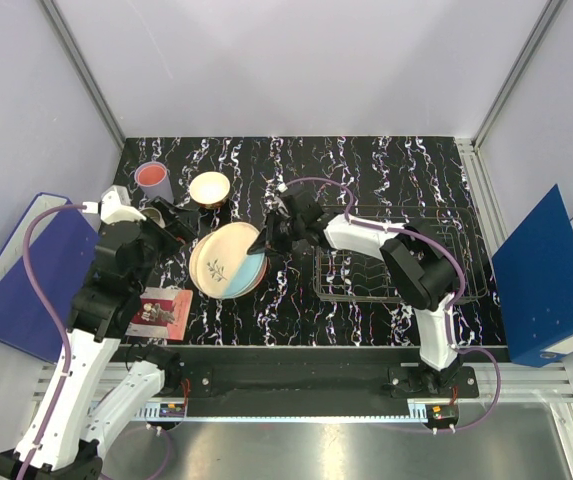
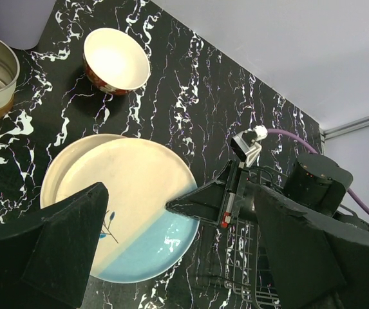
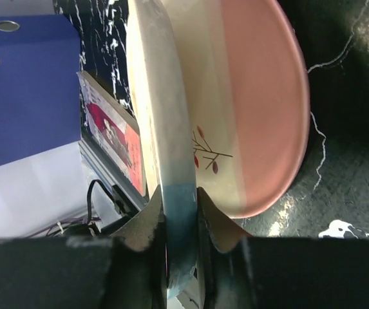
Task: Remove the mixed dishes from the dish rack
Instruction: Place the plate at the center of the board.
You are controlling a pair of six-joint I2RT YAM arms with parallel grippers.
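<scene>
Here, right claw clamped on blue plate rim, over pink plate, left claw open nearby.

Top external: high at near edge, looks steeply down on whole tabletop. Left wrist: mid-height, oblique, over plate stack. Right wrist: very close, edge-on along blue-half plate. All three share plate stack.

Right claw pinching rim of blue-and-cream plate, seen edge-on. Pink-and-cream plate just beside, sprig mark showing. Red printed card, blue binder at left.
</scene>
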